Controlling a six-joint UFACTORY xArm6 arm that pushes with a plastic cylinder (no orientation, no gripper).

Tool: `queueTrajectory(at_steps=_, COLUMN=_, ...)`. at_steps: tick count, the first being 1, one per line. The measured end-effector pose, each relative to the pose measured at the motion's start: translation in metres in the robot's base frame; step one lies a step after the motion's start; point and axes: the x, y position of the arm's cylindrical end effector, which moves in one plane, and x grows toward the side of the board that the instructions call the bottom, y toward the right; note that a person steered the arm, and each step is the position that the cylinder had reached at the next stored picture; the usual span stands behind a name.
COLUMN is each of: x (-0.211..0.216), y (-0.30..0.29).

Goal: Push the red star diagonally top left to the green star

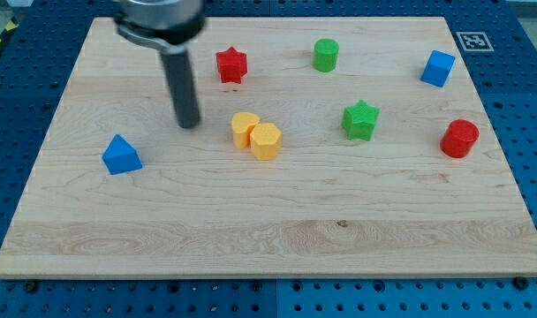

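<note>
The red star (231, 64) lies near the view's top, left of centre. The green star (360, 120) lies right of centre, lower and well to the right of the red star. My tip (190, 124) rests on the board below and to the left of the red star, apart from it, and left of the two yellow blocks. The rod rises from the tip toward the view's top left.
A yellow heart-like block (244, 128) touches a yellow hexagon (266, 140) near the centre. A blue triangle (120, 155) lies at the left. A green cylinder (326, 55), a blue cube (437, 68) and a red cylinder (460, 138) lie to the right.
</note>
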Motion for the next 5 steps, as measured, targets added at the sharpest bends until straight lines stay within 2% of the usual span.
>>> queueTrajectory(at_steps=1, x=-0.060, y=-0.043)
queueTrajectory(at_steps=2, x=-0.099, y=-0.018)
queueTrajectory(at_steps=3, x=-0.099, y=0.054)
queueTrajectory(at_steps=4, x=-0.095, y=0.150)
queueTrajectory(at_steps=5, x=-0.093, y=0.197)
